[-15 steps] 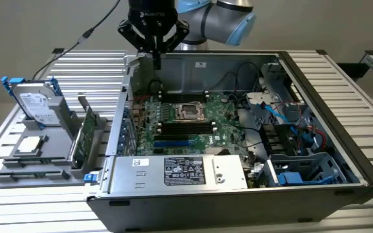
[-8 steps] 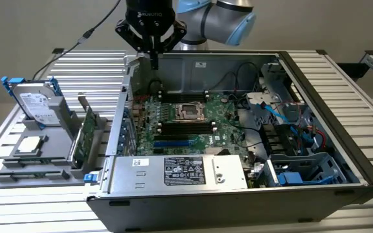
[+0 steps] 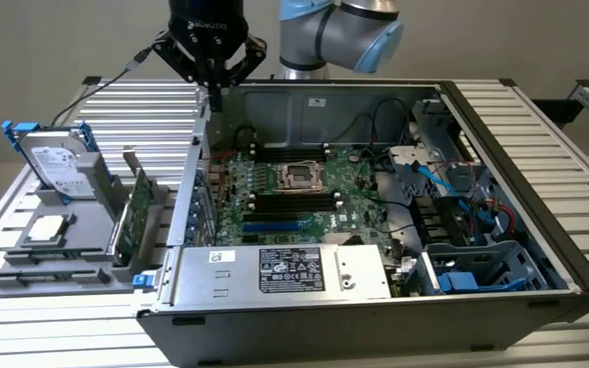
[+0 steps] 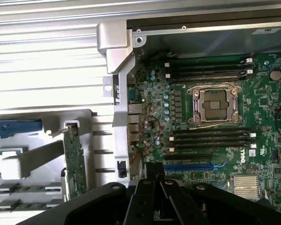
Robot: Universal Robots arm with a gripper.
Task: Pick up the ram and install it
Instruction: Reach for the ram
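Status: nothing picked up yet. Pincer (image 3: pixel 212 96) is pressed together and pinching nothing. It hangs over the rear corner wall of the open PC case (image 3: pixel 187 199), upper left of centre in the exterior view. Ram (image 4: pixel 21 189) stands upright in the grey holder (image 3: pixel 16 251) on the worktop (image 3: pixel 120 115), lower left of the exterior view, well apart from the pincer. Black memory slots (image 3: pixel 289 201) flank the CPU socket (image 3: pixel 302 175); I can't tell if any are filled. My read: pickup and install both remain to be done.
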